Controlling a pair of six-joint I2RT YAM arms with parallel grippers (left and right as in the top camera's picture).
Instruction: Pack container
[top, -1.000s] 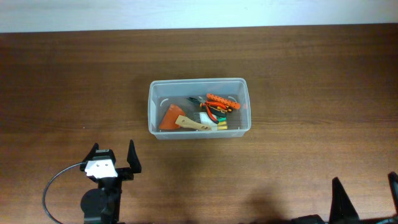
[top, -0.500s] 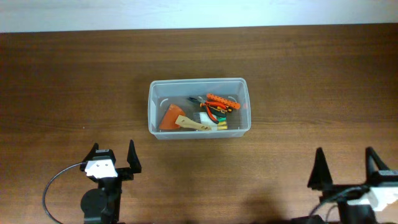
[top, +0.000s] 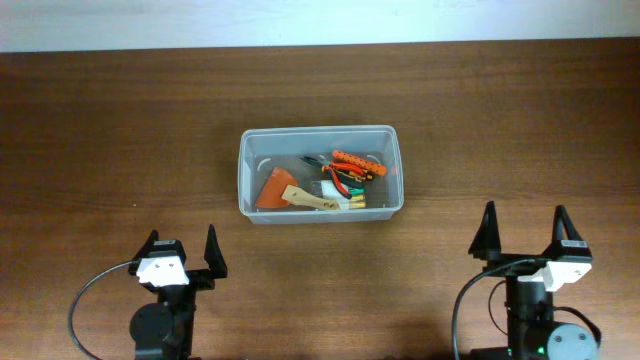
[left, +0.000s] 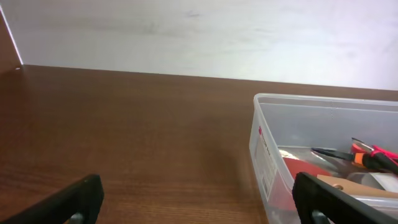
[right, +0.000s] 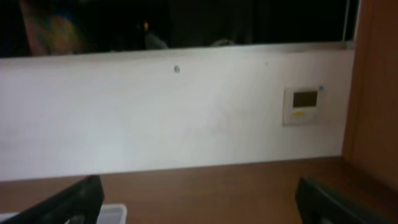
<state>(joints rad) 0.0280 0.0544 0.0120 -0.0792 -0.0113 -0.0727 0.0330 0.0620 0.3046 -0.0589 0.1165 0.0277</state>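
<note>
Looking down from overhead, you get only a jumble inside the container (top: 318, 130). An orange wedge-shaped piece (top: 270, 190), a pale wooden handle (top: 312, 199) and some orange-and-black tools (top: 352, 165) overlap along most of its length. At this size, you cannot tell which tool is which. Both arms are cut off by the bottom edge of that view, so you see little more than the two heads and a cable (top: 85, 300) looping beside the left one.

Your left wrist camera shows only the left end of the container (left: 264, 155); the rest runs off the right edge, and the label on its end wall is too small to read. Your right wrist camera is dim and soft. It looks mostly at a white wall with a small wall panel (right: 305, 106). A pale sliver at its bottom left may be the container's rim, but you cannot tell.

The container sits mid-table (top: 100, 120), long side running left to right. The left gripper (top: 182, 233) is below and left of it in the overhead view, the right gripper (top: 524, 212) below and right. Both are well apart from it and touch nothing. Each has its fingers spread wide with only bare wood between them.
</note>
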